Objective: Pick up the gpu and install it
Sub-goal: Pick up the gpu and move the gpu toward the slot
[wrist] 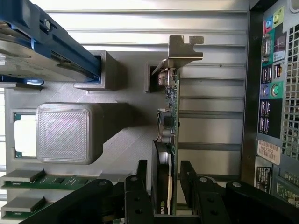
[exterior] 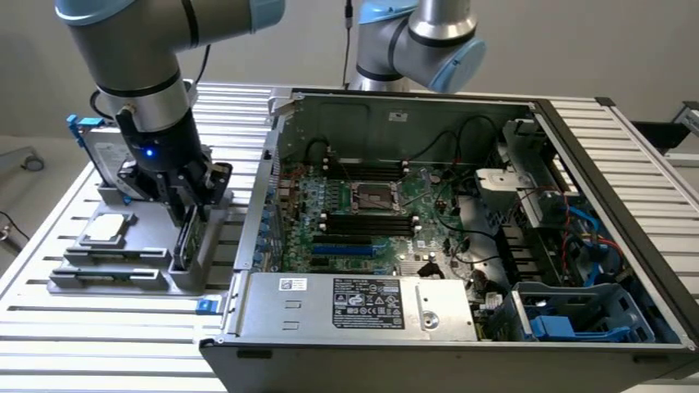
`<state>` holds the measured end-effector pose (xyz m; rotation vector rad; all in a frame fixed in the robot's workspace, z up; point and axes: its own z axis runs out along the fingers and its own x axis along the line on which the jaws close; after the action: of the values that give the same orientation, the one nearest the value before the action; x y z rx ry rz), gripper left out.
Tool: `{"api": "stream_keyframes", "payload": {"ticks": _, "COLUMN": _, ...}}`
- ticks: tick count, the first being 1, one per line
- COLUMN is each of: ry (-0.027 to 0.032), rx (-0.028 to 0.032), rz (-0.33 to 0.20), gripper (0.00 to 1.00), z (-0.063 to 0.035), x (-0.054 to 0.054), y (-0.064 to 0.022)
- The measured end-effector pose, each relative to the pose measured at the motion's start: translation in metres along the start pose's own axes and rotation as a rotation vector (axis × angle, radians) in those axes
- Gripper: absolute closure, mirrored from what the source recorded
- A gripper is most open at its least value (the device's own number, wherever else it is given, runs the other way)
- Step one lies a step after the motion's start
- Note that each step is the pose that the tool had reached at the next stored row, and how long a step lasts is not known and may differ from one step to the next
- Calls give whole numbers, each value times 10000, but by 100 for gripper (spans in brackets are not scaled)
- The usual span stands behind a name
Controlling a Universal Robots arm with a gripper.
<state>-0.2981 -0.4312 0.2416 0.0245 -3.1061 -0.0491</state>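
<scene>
The gpu (wrist: 172, 107) stands up on its thin edge in a slot of the grey holder (exterior: 213, 282). The holder sits on the bench (exterior: 110, 352), just beside the open computer case (exterior: 611, 155). The tool (wrist: 164, 165) is down over the card and is partly open. One finger is on each side of the card, very close, but I think they are not squeezing it. The tool has hold of nothing.

The card looks light and stiff. It is thin and has little parts on its green board, so it could break if it is pinched hard or bent. The flat black side and the flat back of the board look like the best places to hold. The metal end plate (wrist: 184, 46) looks too thin for that.

The holder also carries a hard drive (wrist: 42, 51) with blue rails, a small silver chip (exterior: 106, 229) and two memory sticks (wrist: 42, 179). Inside the case are the main board (exterior: 372, 209), a grey power box (exterior: 361, 303) and a blue cage (exterior: 568, 323).
</scene>
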Motion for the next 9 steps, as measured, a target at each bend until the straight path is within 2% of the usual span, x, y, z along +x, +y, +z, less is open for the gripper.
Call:
{"api": "stream_keyframes", "payload": {"ticks": 7, "ry": -3, "rx": -17, "rz": 0, "gripper": 58, "z": 2, "x": -4, "y": 0}}
{"api": "stream_keyframes", "payload": {"ticks": 8, "ry": -3, "rx": -21, "rz": 0, "gripper": 60, "z": 2, "x": -4, "y": 0}}
{"api": "stream_keyframes", "payload": {"ticks": 9, "ry": -2, "rx": -23, "rz": 0, "gripper": 66, "z": 1, "x": -5, "y": 0}}
